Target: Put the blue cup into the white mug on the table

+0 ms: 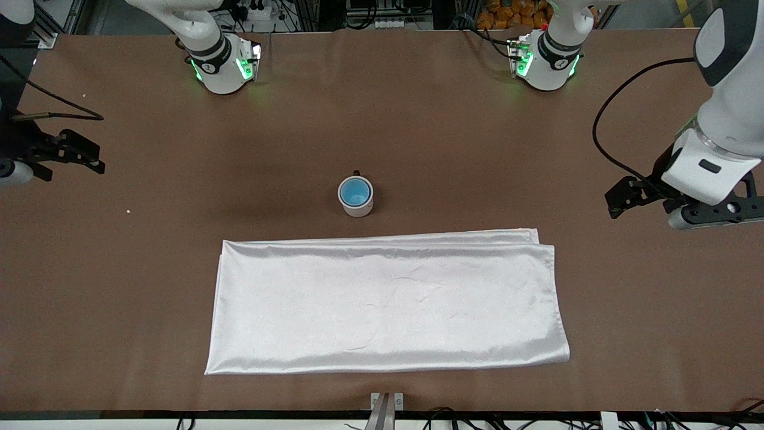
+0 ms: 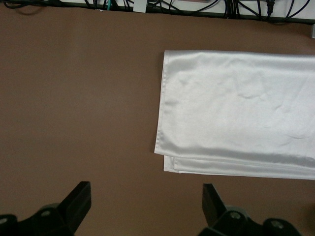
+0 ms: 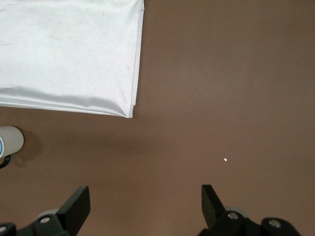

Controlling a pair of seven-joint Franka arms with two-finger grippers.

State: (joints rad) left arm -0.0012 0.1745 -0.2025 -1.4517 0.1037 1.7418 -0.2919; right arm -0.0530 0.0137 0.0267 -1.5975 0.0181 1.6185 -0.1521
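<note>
I work in a robot lab: my two arm bases (image 1: 224, 63) bolted along the frame's top, cables (image 1: 370, 18) and equipment racks above.

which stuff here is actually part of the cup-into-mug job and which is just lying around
Part of the job:
- blue cup, already inside the mug
- white mug, standing on the table

Just lying about:
- white cloth, nearer the front camera than the mug
- small white crumb on the table

Left gripper and right gripper are open, empty; the right one is waiting, the left one still moving away.
</note>
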